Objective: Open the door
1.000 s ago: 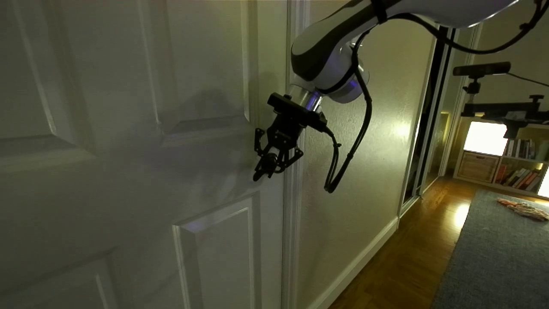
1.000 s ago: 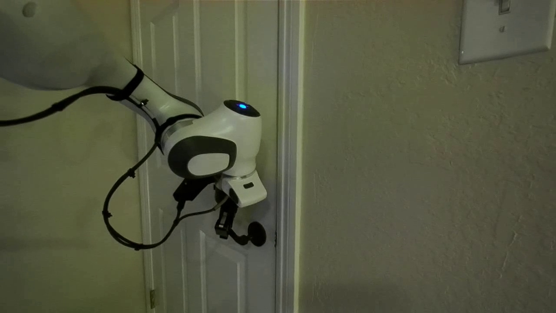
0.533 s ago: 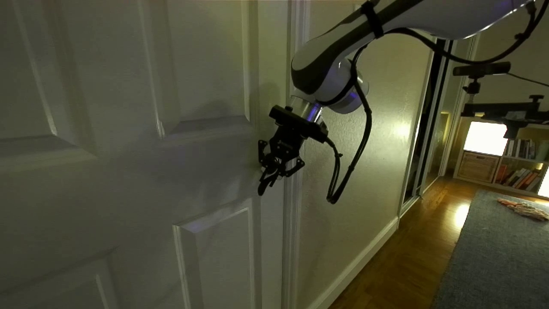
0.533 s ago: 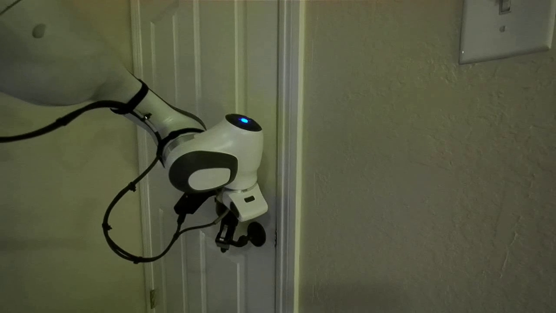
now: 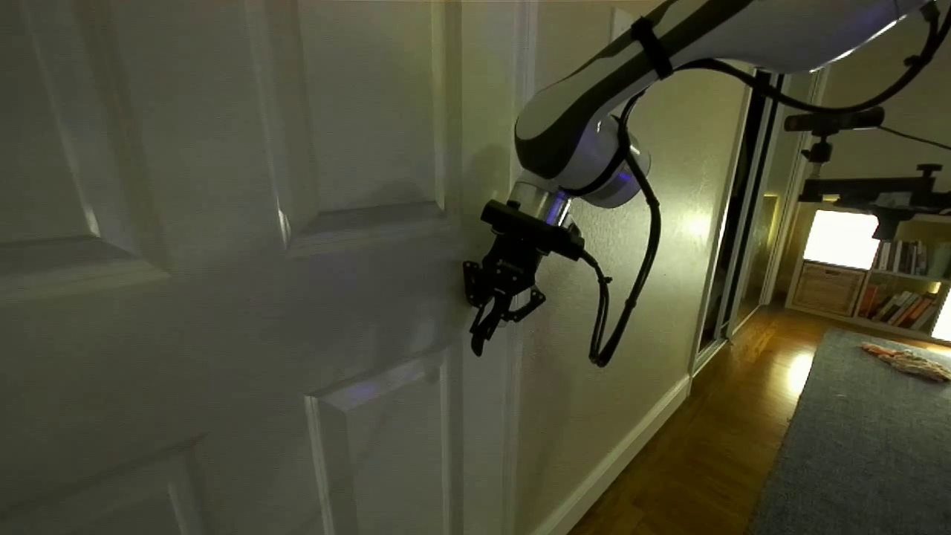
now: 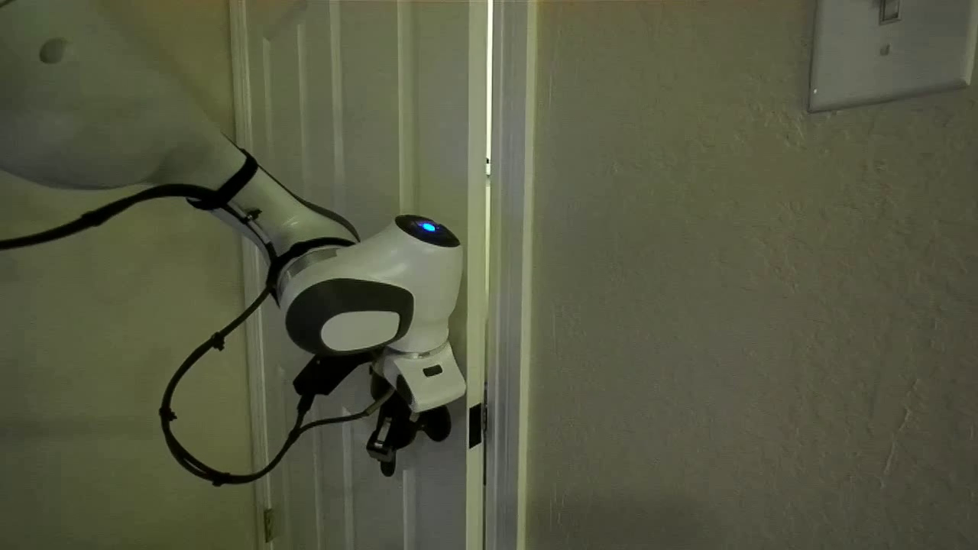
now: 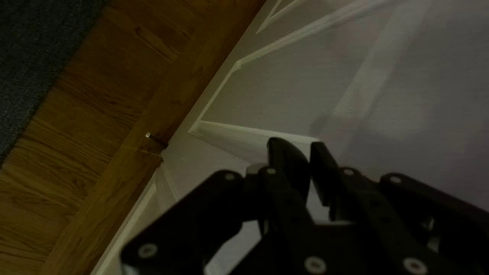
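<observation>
The white panelled door (image 5: 223, 334) is slightly ajar. In an exterior view the door (image 6: 439, 168) shows its bare edge with a dark latch plate (image 6: 475, 425), and a thin bright gap beside the frame. The black lever handle (image 6: 435, 423) is partly hidden behind my wrist and is tilted down. My gripper (image 5: 481, 338) is at the handle, pointing down along the door face. In the wrist view my fingers (image 7: 300, 152) are close together, with a dark curved piece, seemingly the lever, between them. The dark parts blend, so the exact contact is hard to see.
The door frame (image 6: 510, 229) and wall (image 6: 726, 305) stand beside the door's edge. A small door stop (image 7: 154, 138) sticks out near the floor. A blue-grey rug (image 5: 854, 431) lies on the wood floor. A camera mount (image 5: 884, 189) stands at the back right.
My gripper moved down with the lever, which turned downward. Then the door edge came away from the frame toward my arm, opening a thin bright gap.
</observation>
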You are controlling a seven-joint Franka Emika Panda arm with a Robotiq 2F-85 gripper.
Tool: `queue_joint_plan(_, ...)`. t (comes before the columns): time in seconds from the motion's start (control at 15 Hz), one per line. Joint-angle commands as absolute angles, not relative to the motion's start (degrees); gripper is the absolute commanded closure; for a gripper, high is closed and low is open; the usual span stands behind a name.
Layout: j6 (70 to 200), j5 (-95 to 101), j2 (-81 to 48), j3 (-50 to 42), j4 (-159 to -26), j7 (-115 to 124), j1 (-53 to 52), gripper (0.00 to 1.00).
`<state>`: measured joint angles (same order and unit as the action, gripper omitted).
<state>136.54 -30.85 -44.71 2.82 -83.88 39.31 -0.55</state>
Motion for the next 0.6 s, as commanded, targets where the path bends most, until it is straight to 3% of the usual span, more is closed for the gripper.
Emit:
queue_joint_plan(0.0,135.6,-30.6,-38.8,2.5,-96.5,37.4,0.7,0.90)
queue_joint_plan(0.53,136.3,-40.0,-26.7,4.3,-111.0,28.2,1.7,0.90)
